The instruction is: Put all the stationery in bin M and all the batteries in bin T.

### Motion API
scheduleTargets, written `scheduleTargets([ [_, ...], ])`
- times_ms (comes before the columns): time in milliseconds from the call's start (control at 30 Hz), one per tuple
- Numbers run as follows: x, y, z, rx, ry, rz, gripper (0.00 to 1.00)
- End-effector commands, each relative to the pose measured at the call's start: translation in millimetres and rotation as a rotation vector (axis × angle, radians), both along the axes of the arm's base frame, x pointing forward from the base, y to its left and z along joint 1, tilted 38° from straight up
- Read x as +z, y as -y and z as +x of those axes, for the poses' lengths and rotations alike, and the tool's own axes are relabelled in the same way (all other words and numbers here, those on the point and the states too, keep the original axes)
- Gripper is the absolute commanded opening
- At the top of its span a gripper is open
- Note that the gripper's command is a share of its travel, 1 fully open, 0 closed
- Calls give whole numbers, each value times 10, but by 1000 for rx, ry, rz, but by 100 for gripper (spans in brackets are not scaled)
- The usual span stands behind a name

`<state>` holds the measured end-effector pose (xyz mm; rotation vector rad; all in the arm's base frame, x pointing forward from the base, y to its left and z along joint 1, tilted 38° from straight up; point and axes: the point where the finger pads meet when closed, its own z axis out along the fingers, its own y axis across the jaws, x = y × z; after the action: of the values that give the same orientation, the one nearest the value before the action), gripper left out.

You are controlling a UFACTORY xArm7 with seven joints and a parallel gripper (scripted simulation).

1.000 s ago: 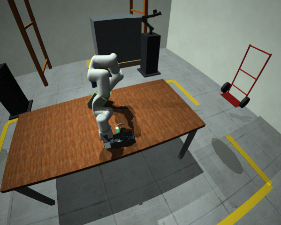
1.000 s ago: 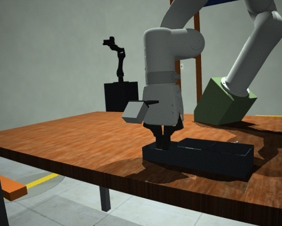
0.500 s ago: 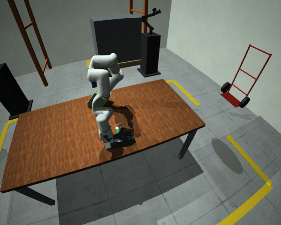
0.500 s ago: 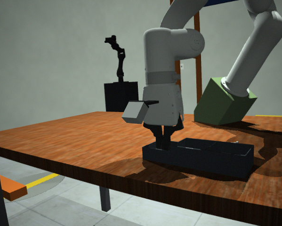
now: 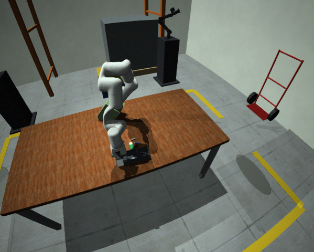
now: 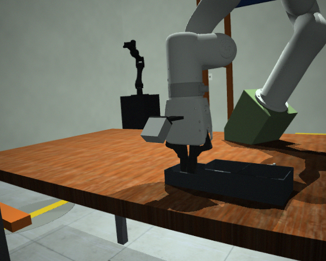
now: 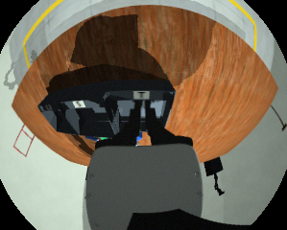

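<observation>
My gripper (image 6: 188, 170) (image 7: 142, 106) points down, its narrowed dark tips inside the bin marked T (image 6: 174, 179) (image 7: 170, 103); it looks shut, and I see nothing between the tips, which are partly hidden. The bin marked S (image 7: 79, 103) is beside T. The third bin (image 5: 145, 155) (image 7: 48, 107) stands at the far end; its mark is unreadable. Behind the bins lie a green-and-white block (image 5: 131, 145) (image 7: 103, 138), a small dark-blue piece (image 5: 137, 143) (image 7: 91, 137) and a small pale cylinder (image 5: 133, 139). A blue thing (image 7: 139, 138) shows beneath the gripper body, with a whitish edge beside it.
The dark bins stand in a row close to the front edge of the wooden table (image 5: 70, 163) (image 6: 81, 168). The green block under the arm's base (image 5: 104, 115) (image 6: 241, 123) stands at the back. The arm hides part of the table behind bin T.
</observation>
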<state>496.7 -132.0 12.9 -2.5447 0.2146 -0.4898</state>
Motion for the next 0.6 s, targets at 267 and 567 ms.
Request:
scheduleTargets([
  [267,7,18,6,-3,2,-2,7],
  [567,92,68,-35,-3,2,-2,7],
])
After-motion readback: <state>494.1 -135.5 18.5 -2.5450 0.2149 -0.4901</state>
